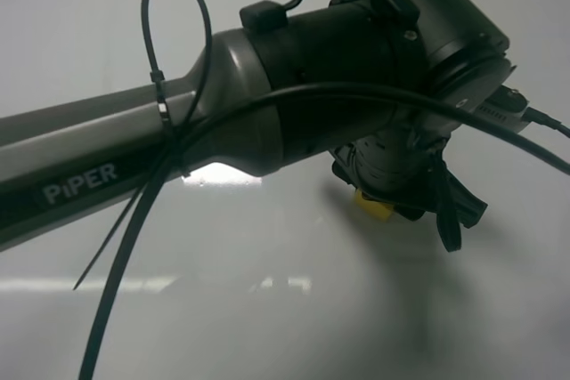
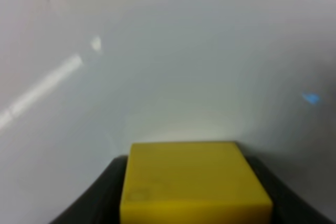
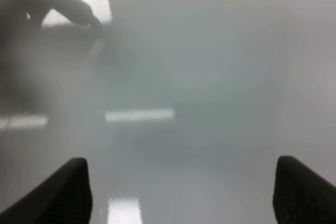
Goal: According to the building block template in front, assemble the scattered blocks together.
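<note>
We see the white table (image 1: 267, 309) filling every view, glossy, with pale streaks of reflected light on it. In the high view the left arm (image 1: 107, 153) is the biggest thing. It crosses close under the camera, grey and black, with the word PiPER on its side. A black cable (image 1: 116, 273) runs along the arm and drops away below it. A thin black zip tie (image 1: 178, 33) is cinched round the arm, its loop standing above the arm and its loose tail trailing down beside the cable.

At the far end of the arm, under the wrist joint, a corner of the yellow block (image 1: 374, 206) peeks out from the dark parts around it. The arm's own camera shows this more plainly. The left claw (image 2: 194, 211) is closed on the yellow block (image 2: 189, 177), with a dark finger (image 2: 97, 200) pressed to each side of it. The block's flat top face is towards the lens. We cannot tell whether the block is lifted off the table or resting on it. Beyond the arm's claw there is a tiny blue speck (image 2: 311, 98) on the table, too blurred for us to name.

The right claw (image 3: 184, 192) is spread wide and grips nothing. Its two dark fingers (image 3: 68, 192) are well apart over bare table. A blurred dark shape (image 3: 47, 3) lies beyond them, and we cannot make it out.
</note>
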{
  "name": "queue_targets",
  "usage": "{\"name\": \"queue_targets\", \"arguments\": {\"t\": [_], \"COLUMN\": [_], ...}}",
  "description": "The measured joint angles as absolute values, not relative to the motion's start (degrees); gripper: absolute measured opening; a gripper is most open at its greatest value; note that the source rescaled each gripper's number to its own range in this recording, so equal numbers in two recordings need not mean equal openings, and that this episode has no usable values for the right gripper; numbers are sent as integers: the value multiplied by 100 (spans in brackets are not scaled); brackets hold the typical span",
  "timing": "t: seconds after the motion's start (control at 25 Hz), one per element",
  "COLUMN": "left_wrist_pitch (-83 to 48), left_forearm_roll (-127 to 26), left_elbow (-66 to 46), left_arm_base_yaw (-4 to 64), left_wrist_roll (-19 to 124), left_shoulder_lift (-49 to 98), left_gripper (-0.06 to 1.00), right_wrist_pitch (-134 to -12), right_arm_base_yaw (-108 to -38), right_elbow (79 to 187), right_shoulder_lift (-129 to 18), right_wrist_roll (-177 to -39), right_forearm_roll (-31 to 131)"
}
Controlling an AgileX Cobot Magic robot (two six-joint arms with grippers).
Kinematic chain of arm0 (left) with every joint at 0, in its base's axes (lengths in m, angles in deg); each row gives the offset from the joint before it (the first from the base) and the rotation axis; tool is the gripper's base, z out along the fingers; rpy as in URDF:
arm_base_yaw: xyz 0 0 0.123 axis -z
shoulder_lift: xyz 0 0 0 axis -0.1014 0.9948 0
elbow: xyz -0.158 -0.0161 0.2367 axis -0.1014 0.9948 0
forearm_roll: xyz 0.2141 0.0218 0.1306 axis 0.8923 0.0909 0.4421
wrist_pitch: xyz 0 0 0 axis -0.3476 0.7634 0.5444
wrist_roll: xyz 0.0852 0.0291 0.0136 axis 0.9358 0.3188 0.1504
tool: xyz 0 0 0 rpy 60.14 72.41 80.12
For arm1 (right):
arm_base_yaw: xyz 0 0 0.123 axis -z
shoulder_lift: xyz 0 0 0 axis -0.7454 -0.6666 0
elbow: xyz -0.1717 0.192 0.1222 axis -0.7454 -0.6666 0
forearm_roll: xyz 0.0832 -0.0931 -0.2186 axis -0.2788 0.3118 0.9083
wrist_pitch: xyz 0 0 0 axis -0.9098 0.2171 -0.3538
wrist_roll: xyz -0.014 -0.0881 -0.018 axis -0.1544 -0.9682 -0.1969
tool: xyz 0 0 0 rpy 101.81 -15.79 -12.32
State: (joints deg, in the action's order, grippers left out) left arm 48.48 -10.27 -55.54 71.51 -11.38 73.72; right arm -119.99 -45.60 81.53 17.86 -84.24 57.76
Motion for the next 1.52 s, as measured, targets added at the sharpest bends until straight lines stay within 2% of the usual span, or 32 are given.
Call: {"name": "queue_targets", "arguments": {"t": [0.32, 0.6, 0.8, 1.16, 1.28, 1.52], "left_wrist_pitch": [4854, 4846, 4834, 4865, 4858, 4862], "left_forearm_roll": [-1186, -1174, -929, -523, -440, -381], "left_elbow": [-5558, -5395, -4337, -1723, -1179, -419], "left_arm_base_yaw": [7180, 7377, 7402, 7424, 7230, 6348], "left_wrist_roll": [-1434, -1846, -2449, -3822, -4011, -3882], "left_shoulder_lift": [7319, 6591, 5650, 3498, 2946, 2320], "left_gripper": [0, 0, 0, 0, 0, 0], "right_wrist_pitch": [-11999, -11999, -11999, -11999, -11999, -11999], "right_arm_base_yaw": [-4560, -4560, -4560, -4560, -4560, -4560], "right_elbow": [8153, 8153, 8153, 8153, 8153, 8153], "right_shoulder_lift": [1786, 1786, 1786, 1786, 1786, 1786], "right_wrist_roll": [-8424, -8424, -8424, -8424, -8424, -8424], "right_forearm_roll": [5776, 5776, 5776, 5776, 5776, 5776]}}
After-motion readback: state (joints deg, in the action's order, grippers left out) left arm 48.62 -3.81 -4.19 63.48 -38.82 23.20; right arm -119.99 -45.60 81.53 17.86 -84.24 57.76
